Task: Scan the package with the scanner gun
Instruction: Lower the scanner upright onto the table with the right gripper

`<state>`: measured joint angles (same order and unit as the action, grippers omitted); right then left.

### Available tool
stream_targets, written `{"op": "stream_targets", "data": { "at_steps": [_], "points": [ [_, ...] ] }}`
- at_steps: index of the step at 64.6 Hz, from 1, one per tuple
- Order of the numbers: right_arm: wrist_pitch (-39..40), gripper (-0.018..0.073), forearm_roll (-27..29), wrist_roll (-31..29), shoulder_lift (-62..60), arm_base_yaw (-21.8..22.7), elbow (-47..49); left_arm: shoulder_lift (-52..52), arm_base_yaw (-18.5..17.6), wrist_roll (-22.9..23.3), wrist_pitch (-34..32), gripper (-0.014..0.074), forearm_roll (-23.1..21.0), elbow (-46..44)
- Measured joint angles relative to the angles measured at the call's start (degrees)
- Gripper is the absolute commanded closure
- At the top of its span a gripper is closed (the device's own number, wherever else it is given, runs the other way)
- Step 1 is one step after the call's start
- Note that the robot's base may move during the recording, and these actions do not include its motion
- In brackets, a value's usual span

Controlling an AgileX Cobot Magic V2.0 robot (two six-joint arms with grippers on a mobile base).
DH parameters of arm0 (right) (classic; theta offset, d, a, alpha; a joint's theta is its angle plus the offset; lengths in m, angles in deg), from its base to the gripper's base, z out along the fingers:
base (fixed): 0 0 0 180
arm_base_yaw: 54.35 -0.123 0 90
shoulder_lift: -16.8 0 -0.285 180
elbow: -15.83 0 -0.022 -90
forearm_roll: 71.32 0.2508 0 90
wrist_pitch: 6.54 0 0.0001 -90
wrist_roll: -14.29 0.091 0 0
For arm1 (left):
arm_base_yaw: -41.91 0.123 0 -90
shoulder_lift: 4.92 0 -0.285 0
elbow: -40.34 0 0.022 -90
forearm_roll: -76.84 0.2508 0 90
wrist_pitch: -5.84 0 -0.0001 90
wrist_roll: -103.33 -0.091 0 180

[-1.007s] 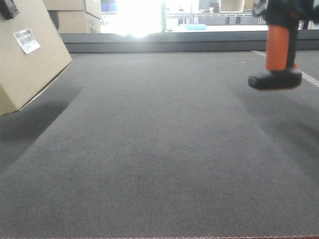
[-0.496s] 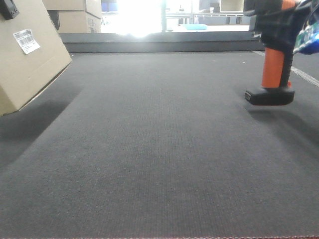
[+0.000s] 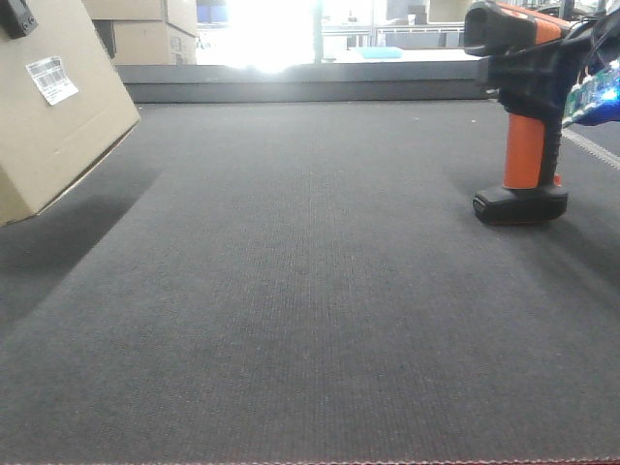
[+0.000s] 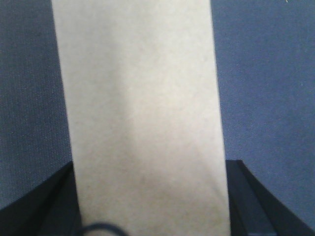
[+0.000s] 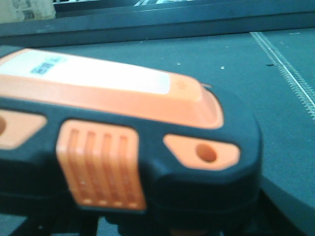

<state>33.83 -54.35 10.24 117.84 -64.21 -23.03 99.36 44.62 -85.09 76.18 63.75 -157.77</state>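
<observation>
The package (image 3: 53, 107), a tan cardboard box with a white barcode sticker (image 3: 51, 78), hangs tilted at the far left above the dark mat. My left gripper (image 3: 15, 17) is shut on its upper part. In the left wrist view the package (image 4: 140, 108) fills the gap between my two black fingers (image 4: 51, 196). The scanner gun (image 3: 523, 145) stands upright at the right, and its flat black foot (image 3: 520, 205) seems to rest on the mat. My right gripper (image 3: 557, 63) is shut on its handle, just below the black head. That head (image 5: 123, 128) fills the right wrist view and hides the jaws.
Stacked cartons (image 3: 145, 29) stand behind the package at the back left. A raised dark ledge (image 3: 310, 85) runs along the mat's far edge. A white stitched line (image 3: 593, 147) crosses the mat at the right. Strong window glare sits at the top centre.
The scanner gun has come down and slightly left with my right gripper, from hanging above the mat to foot at the mat. The package and left gripper have not moved.
</observation>
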Motion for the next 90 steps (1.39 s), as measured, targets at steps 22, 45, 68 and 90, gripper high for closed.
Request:
{"op": "stream_targets", "data": {
  "at_steps": [22, 45, 68, 90],
  "points": [
    [-1.0, 0.0115, -0.5, 0.1, 0.0, 0.0, 0.0, 0.0, 0.0, 0.0, 0.0, 0.0707, 0.0, 0.0],
    [-5.3, 0.0029, -0.5, 0.1, -0.1, 0.0, 0.0, 0.0, 0.0, 0.0, 0.0, 0.0707, -0.2, 0.0],
    [-7.8, 0.0029, -0.4, 0.1, -1.4, 0.0, 0.0, 0.0, 0.0, 0.0, 0.0, 0.0707, -0.5, 0.0],
    [-12.5, 0.0029, 0.1, -0.3, -3.5, 0.1, 0.0, 0.0, 0.0, 0.0, 0.0, 0.0707, -0.1, 0.0]
  ]
}}
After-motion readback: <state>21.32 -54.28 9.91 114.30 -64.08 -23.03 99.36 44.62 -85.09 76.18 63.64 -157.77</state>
